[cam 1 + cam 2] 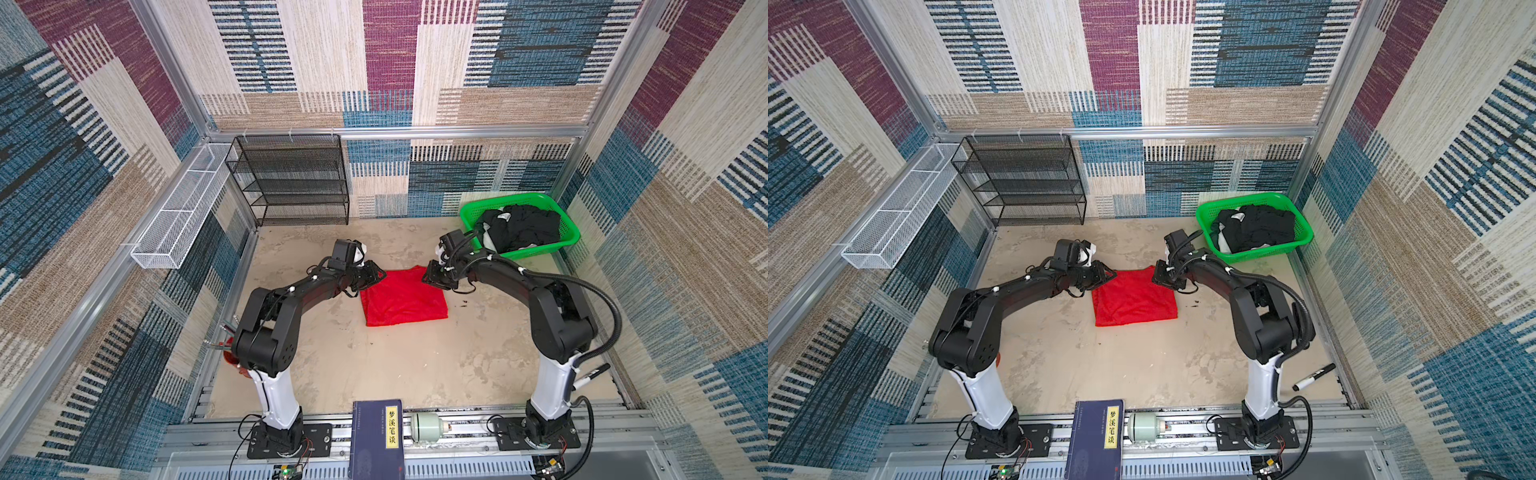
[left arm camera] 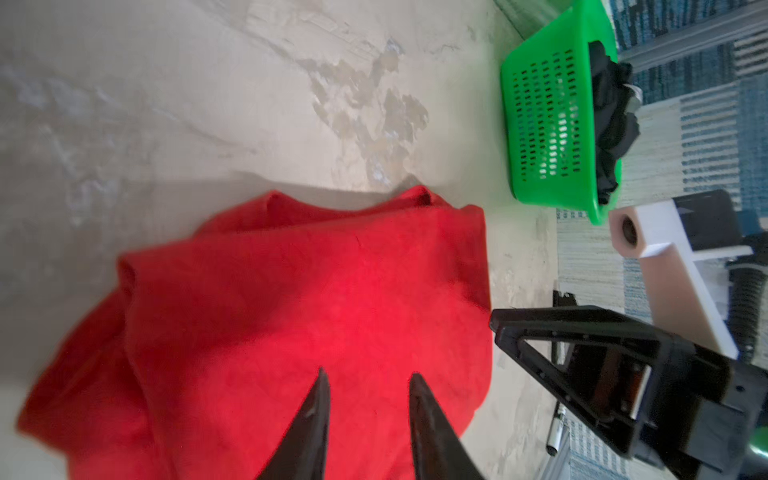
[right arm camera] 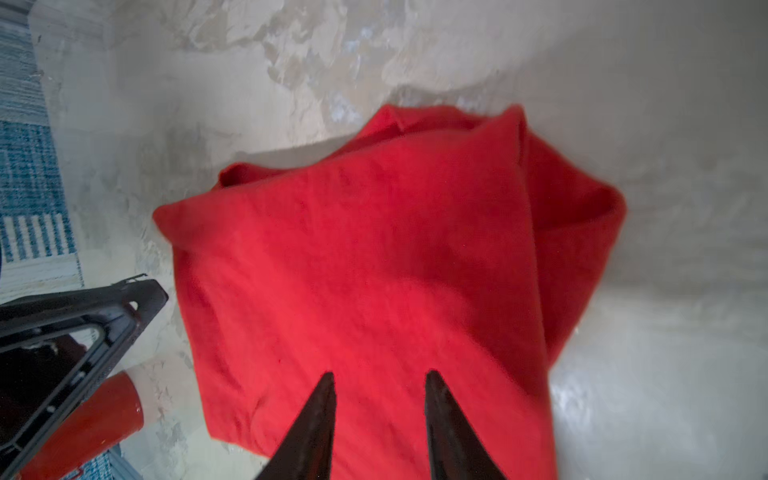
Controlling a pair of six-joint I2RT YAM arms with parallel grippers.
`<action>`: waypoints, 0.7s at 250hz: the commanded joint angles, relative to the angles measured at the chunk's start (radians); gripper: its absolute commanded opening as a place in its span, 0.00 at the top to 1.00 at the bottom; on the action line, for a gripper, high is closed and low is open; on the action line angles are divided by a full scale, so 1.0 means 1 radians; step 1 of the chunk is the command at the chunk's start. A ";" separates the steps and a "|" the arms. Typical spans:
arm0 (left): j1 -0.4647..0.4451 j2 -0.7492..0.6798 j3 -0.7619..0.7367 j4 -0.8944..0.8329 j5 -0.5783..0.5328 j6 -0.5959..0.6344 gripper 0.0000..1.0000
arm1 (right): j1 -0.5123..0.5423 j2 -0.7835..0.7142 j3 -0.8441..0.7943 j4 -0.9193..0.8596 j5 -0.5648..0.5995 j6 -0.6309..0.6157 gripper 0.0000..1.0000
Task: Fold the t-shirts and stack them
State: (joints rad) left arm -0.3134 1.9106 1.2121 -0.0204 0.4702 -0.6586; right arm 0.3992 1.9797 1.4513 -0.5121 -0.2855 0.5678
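Both top views: red t-shirt point(image 1: 405, 301) folded square, flat mid-table point(image 1: 374, 365). Left gripper point(image 1: 376, 275) at its far-left corner, right gripper point(image 1: 432, 277) at far-right corner. Black t-shirts point(image 1: 523, 226) heaped in green basket point(image 1: 467, 214), back right.
Left wrist: fingertips point(image 2: 320, 399) apart over red cloth, clamping nothing.
Right wrist: fingertips point(image 3: 324, 399) likewise apart above shirt.

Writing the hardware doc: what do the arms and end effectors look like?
Left arm and right arm: black, with white lower links. Corrugated black hose loops off the right arm. Left end effector and right end effector: two black, tapered, pointed fingers each.
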 commanded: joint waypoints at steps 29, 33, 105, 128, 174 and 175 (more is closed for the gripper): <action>0.045 0.093 0.074 -0.143 -0.035 0.065 0.66 | -0.041 0.206 0.203 -0.033 0.022 -0.032 0.62; 0.051 0.095 0.075 -0.153 -0.039 0.070 0.66 | -0.043 0.220 0.218 -0.041 0.022 -0.035 0.62; 0.082 -0.011 0.077 -0.311 -0.097 0.137 0.64 | -0.048 0.234 0.360 -0.130 0.060 -0.080 0.58; 0.079 -0.121 -0.013 -0.372 -0.135 0.087 0.59 | -0.047 0.179 0.324 -0.143 0.056 -0.082 0.55; 0.077 -0.217 -0.175 -0.322 -0.046 0.029 0.46 | -0.046 0.050 0.132 -0.089 0.024 -0.067 0.52; 0.077 -0.215 -0.177 -0.320 -0.044 0.029 0.46 | -0.046 0.048 0.126 -0.088 0.024 -0.067 0.52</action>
State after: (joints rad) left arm -0.2359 1.7111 1.0939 -0.3367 0.3752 -0.5709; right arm 0.3523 2.0834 1.6676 -0.6193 -0.2512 0.4957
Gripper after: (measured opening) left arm 0.523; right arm 0.480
